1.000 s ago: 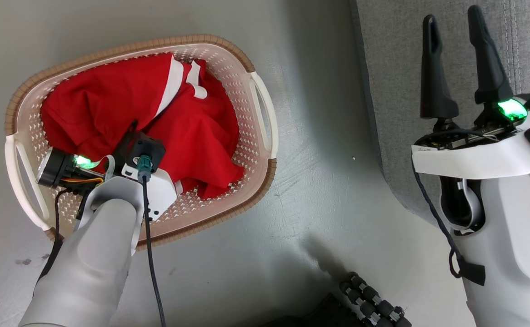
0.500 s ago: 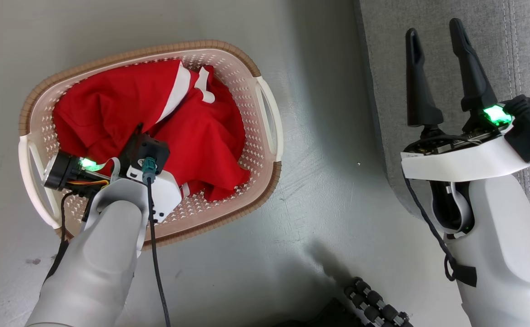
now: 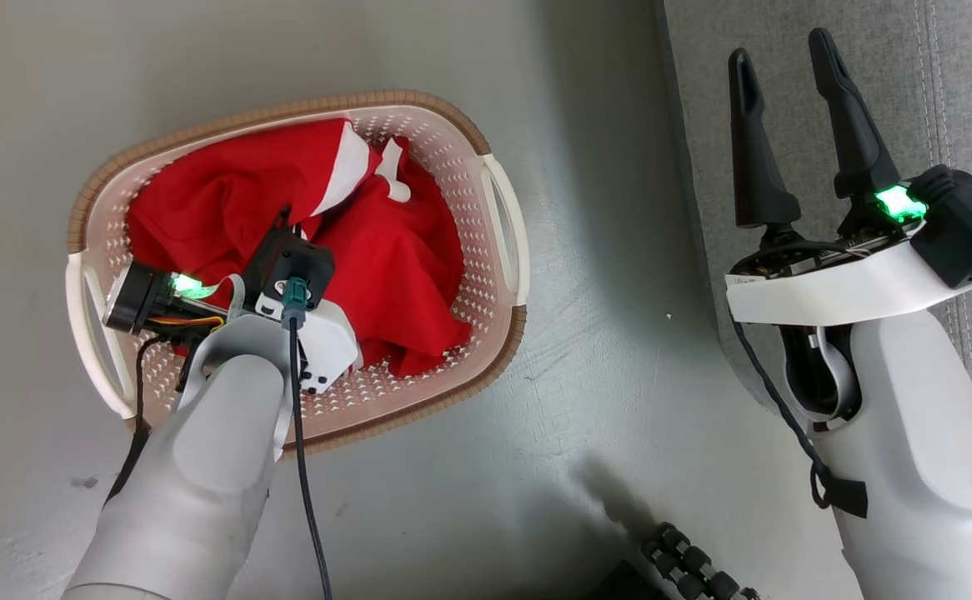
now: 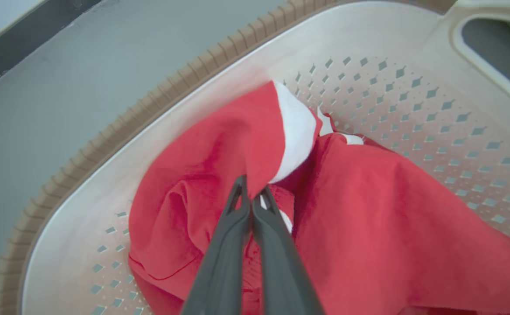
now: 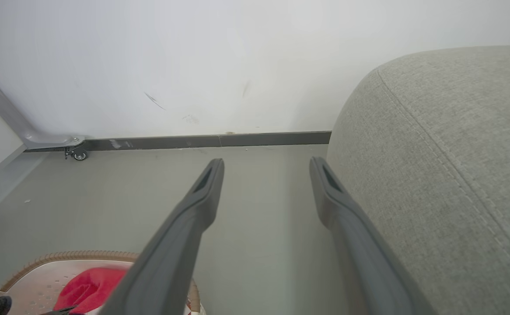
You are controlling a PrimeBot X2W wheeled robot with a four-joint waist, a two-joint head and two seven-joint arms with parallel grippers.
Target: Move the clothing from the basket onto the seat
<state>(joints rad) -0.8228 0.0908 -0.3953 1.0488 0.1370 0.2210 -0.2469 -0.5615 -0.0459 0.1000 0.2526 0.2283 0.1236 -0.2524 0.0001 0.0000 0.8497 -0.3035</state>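
The basket (image 3: 419, 392) stands on the floor at the left, with the red, white-trimmed clothing (image 3: 394, 267) heaped inside. My left gripper (image 3: 286, 221) reaches down into the heap. In the left wrist view my left gripper (image 4: 253, 188) is shut, pinching a fold of the clothing (image 4: 368, 210) beside a white band, inside the basket (image 4: 412, 65). My right gripper (image 3: 779, 50) is open and holds nothing above the left edge of the seat (image 3: 953, 83). The right wrist view shows my right gripper (image 5: 267, 162), the seat (image 5: 447, 153), the basket (image 5: 36, 280) and the clothing (image 5: 89, 284).
Grey floor (image 3: 603, 350) lies between basket and seat. A black ribbed part (image 3: 686, 567) sits at the bottom edge. Beyond, a white wall with a dark baseboard (image 5: 220, 140) and a metal frame on a caster (image 5: 78, 154) at the far left.
The camera has shifted, so the scene sits further right and lower. My left gripper's jaws have closed on the red cloth. My right gripper has drifted left toward the seat's edge.
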